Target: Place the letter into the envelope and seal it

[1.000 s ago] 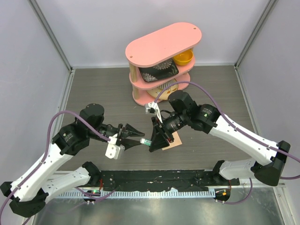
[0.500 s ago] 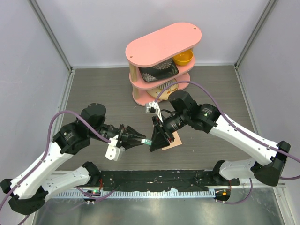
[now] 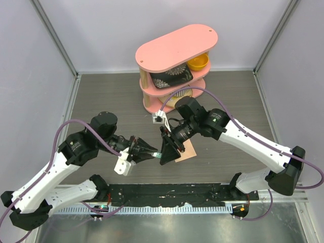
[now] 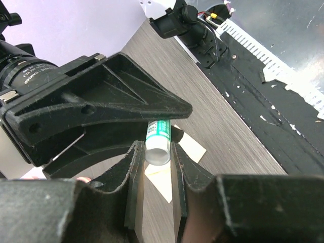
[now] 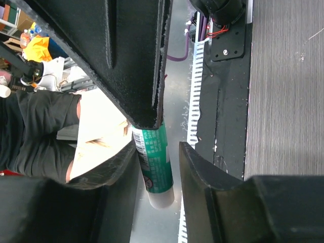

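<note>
Up close, the left gripper (image 4: 156,151) is clamped on one white end of a green-and-white glue stick (image 4: 158,136), both fingers pressing its sides. The right gripper (image 5: 158,147) stands parted around the same tube from the opposite side: one finger touches it and a gap shows at the other. The stick's long axis runs left to right between the two grippers, above the table (image 3: 111,96), and its middle is partly hidden by the overlapping black fingers. Beneath them a peach-tan envelope (image 3: 187,152) lies flat on the table, just right of the meeting point. Part of it is hidden, with edges skewed to the table's edge, so its long axis cannot be read. In the left wrist view, pale paper corners (image 4: 191,147) show under the fingers, and there the letter cannot be told from the envelope. At the far side stands a pink shelf (image 3: 176,48) holding a yellow bowl (image 3: 198,62) and a dark patterned plate (image 3: 171,78), partly cut off by the shelf's tiers.
</note>
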`<state>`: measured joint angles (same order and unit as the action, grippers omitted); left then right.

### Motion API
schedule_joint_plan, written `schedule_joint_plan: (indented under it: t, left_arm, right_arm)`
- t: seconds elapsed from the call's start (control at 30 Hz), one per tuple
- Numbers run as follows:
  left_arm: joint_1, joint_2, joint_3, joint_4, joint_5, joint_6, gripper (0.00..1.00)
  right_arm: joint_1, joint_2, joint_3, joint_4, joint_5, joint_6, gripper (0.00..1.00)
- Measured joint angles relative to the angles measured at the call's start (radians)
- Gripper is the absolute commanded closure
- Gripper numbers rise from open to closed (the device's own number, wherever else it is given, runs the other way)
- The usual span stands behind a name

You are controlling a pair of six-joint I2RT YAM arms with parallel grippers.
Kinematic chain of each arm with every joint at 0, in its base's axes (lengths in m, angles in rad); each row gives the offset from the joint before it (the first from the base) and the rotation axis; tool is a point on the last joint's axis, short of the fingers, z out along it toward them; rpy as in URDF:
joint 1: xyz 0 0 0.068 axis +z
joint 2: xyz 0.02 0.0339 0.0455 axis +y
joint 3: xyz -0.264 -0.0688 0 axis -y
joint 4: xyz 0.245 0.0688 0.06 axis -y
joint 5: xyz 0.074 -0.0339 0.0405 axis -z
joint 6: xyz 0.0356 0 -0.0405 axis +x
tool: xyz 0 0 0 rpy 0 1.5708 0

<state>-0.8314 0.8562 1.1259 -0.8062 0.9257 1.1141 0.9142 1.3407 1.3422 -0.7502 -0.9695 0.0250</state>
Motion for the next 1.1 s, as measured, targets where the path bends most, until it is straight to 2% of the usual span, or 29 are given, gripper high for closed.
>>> schedule_joint_plan:
  t: [0.07, 0.17, 0.23, 0.33, 0.37, 0.47, 0.6, 0.7, 0.8, 1.1]
  left_arm:
    - [0.000, -0.004, 0.000, -0.004, 0.000, 0.011, 1.00]
    - [-0.001, -0.013, 0.000, -0.018, 0.001, 0.027, 1.00]
    - [-0.001, -0.016, 0.000, -0.025, 0.002, 0.036, 1.00]
    - [-0.001, -0.017, 0.000, -0.032, 0.003, 0.047, 1.00]
    - [-0.001, -0.017, 0.000, -0.034, 0.003, 0.049, 1.00]
    - [0.000, -0.017, -0.001, -0.043, -0.005, 0.051, 1.00]
    - [0.000, -0.017, -0.002, -0.028, -0.008, 0.012, 1.00]
    - [0.000, -0.019, -0.006, 0.013, -0.014, -0.088, 1.00]
    - [0.000, -0.026, -0.024, 0.084, -0.047, -0.254, 1.00]
    - [0.003, 0.028, -0.035, 0.253, -0.208, -0.910, 1.00]
  right_arm:
    - [0.000, 0.002, 0.006, -0.014, -0.001, -0.013, 0.48]
    - [0.000, 0.002, 0.013, -0.031, 0.000, -0.029, 0.47]
    - [0.000, 0.002, 0.016, -0.043, 0.001, -0.041, 0.53]
    - [0.000, 0.002, 0.018, -0.052, 0.003, -0.057, 0.68]
    - [0.000, 0.002, 0.019, -0.056, 0.002, -0.060, 0.81]
    - [0.001, 0.003, 0.028, -0.072, -0.006, -0.072, 0.99]
    - [0.001, 0.006, 0.045, -0.093, 0.001, -0.088, 0.99]
    - [0.001, 0.007, 0.066, -0.114, 0.019, -0.110, 0.99]
    - [0.001, 0.006, 0.097, -0.149, 0.063, -0.148, 0.99]
    - [0.032, -0.006, 0.188, -0.251, 0.291, -0.314, 0.99]
